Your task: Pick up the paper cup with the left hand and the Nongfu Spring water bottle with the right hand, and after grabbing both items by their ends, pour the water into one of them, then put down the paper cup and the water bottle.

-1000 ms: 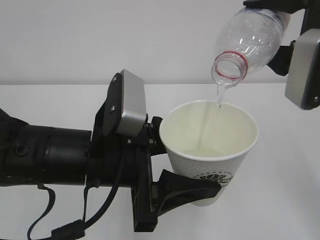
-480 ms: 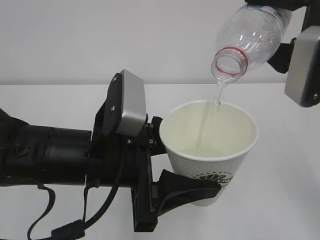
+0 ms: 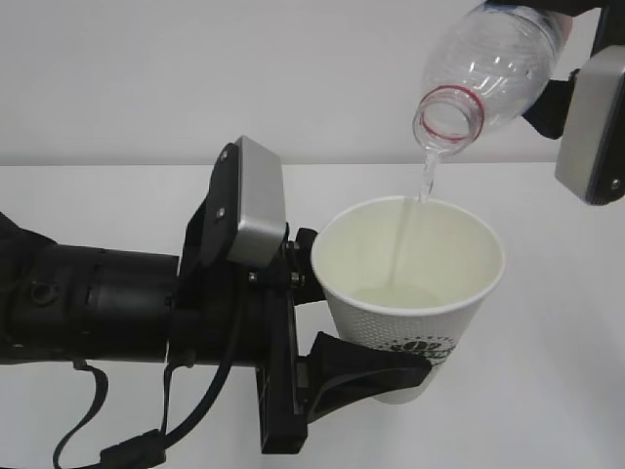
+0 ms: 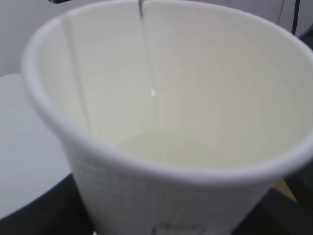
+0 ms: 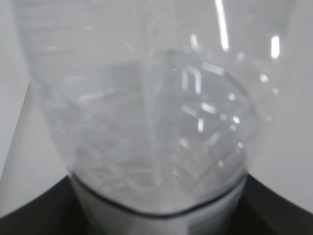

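pouring is under way: the nongfu spring water bottle (image 3: 493, 70), thin and easily dented, is held tipped by the right tool (image 5: 156, 215) near its base, jaws spread wide around it. a thin stream of water (image 3: 426, 181) falls into the paper cup (image 3: 410, 293), which is held above the counter (image 3: 557, 371). the cup is judged light and crushable, growing heavier as it fills. it is clasped low on its wall by the left tool (image 3: 376, 376), jaws parted to the cup's width.
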Available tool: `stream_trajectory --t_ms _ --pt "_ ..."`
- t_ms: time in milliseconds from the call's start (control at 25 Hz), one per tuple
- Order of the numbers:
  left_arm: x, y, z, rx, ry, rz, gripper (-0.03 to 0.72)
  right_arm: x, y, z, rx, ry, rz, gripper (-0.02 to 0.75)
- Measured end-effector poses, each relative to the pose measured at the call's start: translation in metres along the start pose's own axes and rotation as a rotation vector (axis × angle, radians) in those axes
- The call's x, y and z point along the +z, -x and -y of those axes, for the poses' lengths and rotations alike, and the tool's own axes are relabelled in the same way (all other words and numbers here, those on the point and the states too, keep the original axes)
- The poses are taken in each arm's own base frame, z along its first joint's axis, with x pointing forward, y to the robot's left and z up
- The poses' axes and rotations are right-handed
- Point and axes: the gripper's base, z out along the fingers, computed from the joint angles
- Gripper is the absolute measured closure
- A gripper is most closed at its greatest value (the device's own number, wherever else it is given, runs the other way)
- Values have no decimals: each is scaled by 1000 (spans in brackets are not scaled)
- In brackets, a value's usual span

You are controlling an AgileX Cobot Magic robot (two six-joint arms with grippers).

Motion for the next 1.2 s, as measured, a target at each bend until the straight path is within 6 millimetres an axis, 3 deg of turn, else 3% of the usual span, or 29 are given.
stream_trajectory --t_ms 1200 --pt "0 -1 -1 0 8 -12 171 0 0 5 13 -59 -3 258"
